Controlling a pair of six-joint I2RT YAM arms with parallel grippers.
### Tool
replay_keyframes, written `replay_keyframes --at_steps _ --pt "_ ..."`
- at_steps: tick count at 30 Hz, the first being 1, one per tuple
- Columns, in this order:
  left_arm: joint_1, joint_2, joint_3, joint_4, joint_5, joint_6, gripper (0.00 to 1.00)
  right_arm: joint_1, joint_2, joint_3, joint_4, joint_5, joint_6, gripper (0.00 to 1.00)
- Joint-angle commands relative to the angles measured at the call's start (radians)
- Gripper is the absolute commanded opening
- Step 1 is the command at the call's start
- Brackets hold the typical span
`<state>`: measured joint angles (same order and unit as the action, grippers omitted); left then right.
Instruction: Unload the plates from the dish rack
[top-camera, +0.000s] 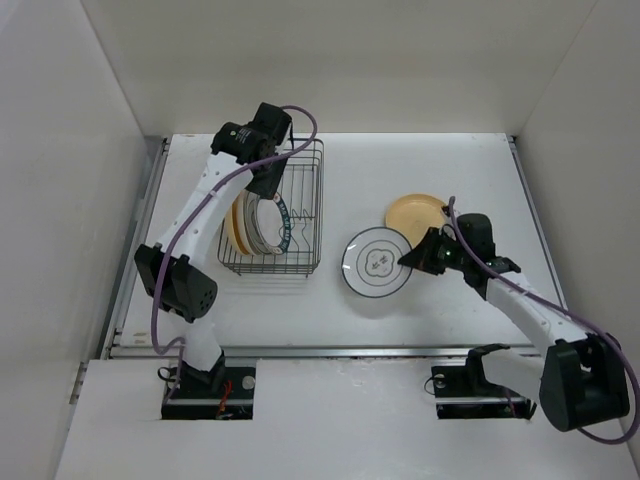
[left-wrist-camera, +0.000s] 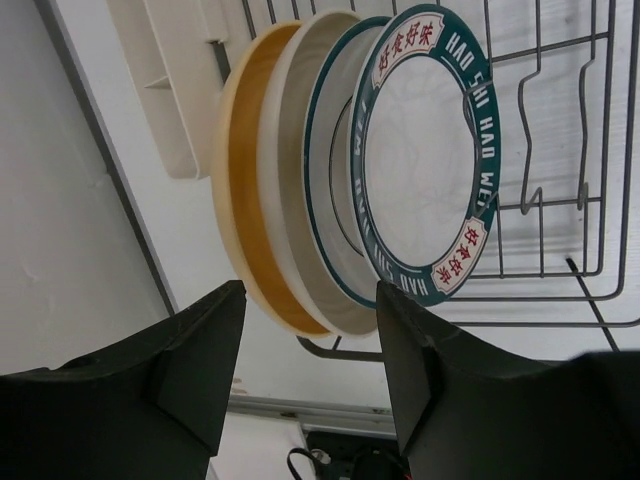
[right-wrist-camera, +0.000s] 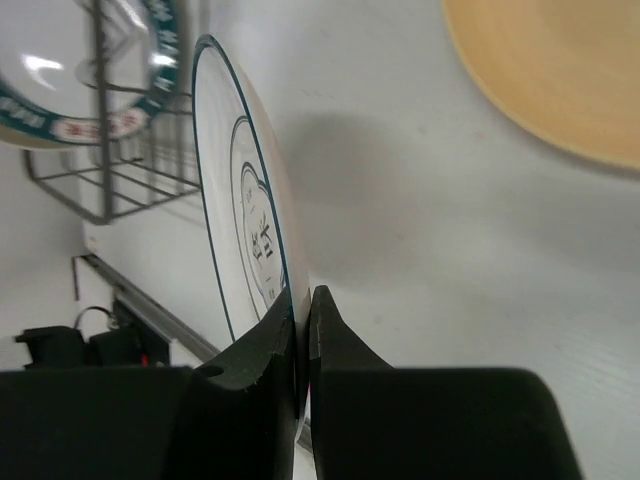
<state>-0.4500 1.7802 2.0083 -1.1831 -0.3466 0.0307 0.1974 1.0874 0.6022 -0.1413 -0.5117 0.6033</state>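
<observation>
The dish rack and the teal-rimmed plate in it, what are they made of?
Rectangular dark wire dish rack: likely metal, dull dark finish, slim bent bars. Round teal-rimmed white plate: smooth melamine or glazed ceramic, printed lettering on the rim; cannot tell which.

4 plates (left-wrist-camera: 420, 150) upright in dish rack (top-camera: 305, 175); tan plate (top-camera: 415, 212), ringed plate (top-camera: 375, 263) outside.

Our left arm (top-camera: 200, 215) rises from the near edge and stretches toward the far left corner. Its wrist is bent so that the left gripper (left-wrist-camera: 310, 365) angles down and back toward the near edge. Its fingers (left-wrist-camera: 195, 355) stand partway apart, gripping nothing. Our right arm (top-camera: 530, 310) runs low from the near right corner toward the counter's middle. The right gripper (right-wrist-camera: 302, 335) has its fingers pressed together on the rim of a plate (right-wrist-camera: 245, 215).
</observation>
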Motion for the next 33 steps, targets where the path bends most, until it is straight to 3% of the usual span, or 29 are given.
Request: replay_keyframes --at_steps 1,6,12,16,21,23,33 --pt "-0.003 0.005 -0.016 -0.015 -0.034 0.017 0.52 -0.006 0.04 -0.027 -0.02 0.044 -0.023 0.0" --pt "-0.021 0.025 -0.006 -0.015 -0.034 0.026 0.53 -0.006 0.163 -0.048 0.055 0.015 -0.023 0.0" --pt "-0.041 0.059 -0.006 -0.035 -0.045 0.046 0.57 -0.006 0.321 -0.039 0.065 -0.031 -0.033 0.15" --pt "-0.052 0.093 0.015 -0.072 -0.045 0.046 0.57 -0.006 0.367 -0.029 0.037 0.013 -0.033 0.57" --pt "-0.061 0.084 0.024 -0.072 -0.019 0.046 0.55 -0.006 0.319 -0.009 -0.059 0.14 -0.033 0.77" --pt "-0.07 0.075 0.024 -0.061 0.006 0.055 0.55 0.005 0.298 0.001 -0.116 0.203 -0.033 0.89" --pt "-0.07 0.157 0.024 -0.076 -0.037 0.046 0.55 0.051 0.207 0.094 -0.241 0.354 -0.022 0.92"
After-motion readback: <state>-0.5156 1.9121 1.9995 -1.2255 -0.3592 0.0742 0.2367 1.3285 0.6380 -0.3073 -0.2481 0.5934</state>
